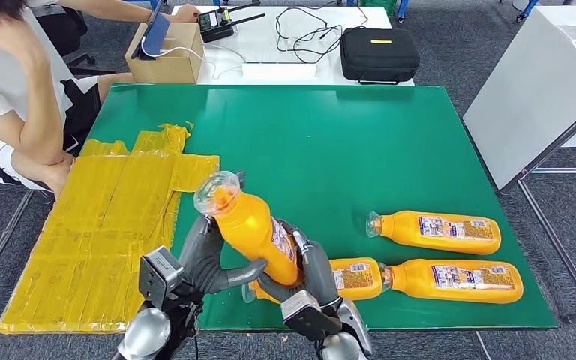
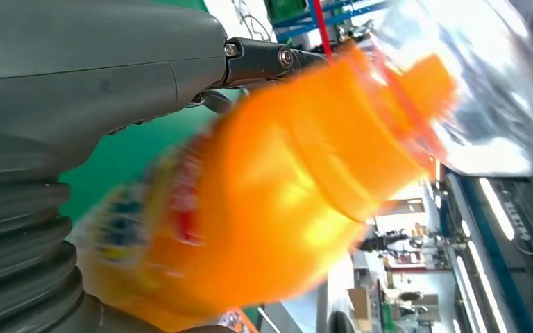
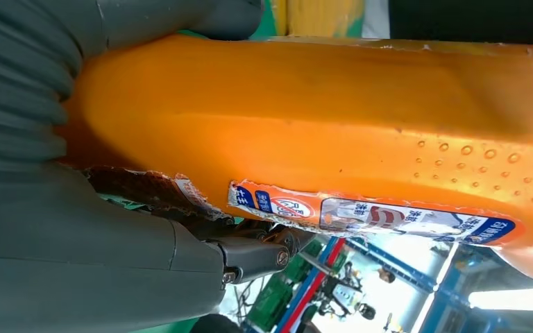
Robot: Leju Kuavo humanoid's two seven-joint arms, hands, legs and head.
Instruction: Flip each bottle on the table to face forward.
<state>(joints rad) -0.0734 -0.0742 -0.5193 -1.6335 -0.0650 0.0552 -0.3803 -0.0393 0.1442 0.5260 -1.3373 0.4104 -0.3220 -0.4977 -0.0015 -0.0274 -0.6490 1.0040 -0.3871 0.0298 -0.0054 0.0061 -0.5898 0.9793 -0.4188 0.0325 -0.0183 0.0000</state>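
Right hand holds one bottle, left hand open around it. Held bottle (image 1: 249, 229) is orange with a clear cap, lifted off the green tabletop (image 1: 307, 142) near its front edge, tilted with the cap up and toward the left-rear. Left hand (image 1: 206, 259) is open beside the upper body on the left, thumb across the front below the shoulder. Right hand (image 1: 304, 274) grips the lower body from the right, fingers curled around the base end. Label on the held bottle faces right, partly covered by the right hand's fingers.

Left wrist view: bottle (image 2: 264, 201) motion-blurred, orange neck and clear cap pointing away from the hand (image 2: 97, 76). Right wrist view: bottle's side (image 3: 333, 125) pressed against the hand (image 3: 76, 229), torn-edged label strip along its length.

Three more orange bottles lie flat on the tabletop at front right. Rear bottle (image 1: 439, 232) lies on its side, cap to the left, label up. Front-right bottle (image 1: 454, 280) same orientation, just in front of it. Third bottle (image 1: 356, 276) lies end to end with the front-right one, its middle hidden behind the right hand.

Yellow plastic sheeting (image 1: 105, 232) covers the tabletop's left side. Seated person (image 1: 15, 90) at rear left. Cardboard box (image 1: 166, 54) and black case (image 1: 379, 54) on a white table behind.
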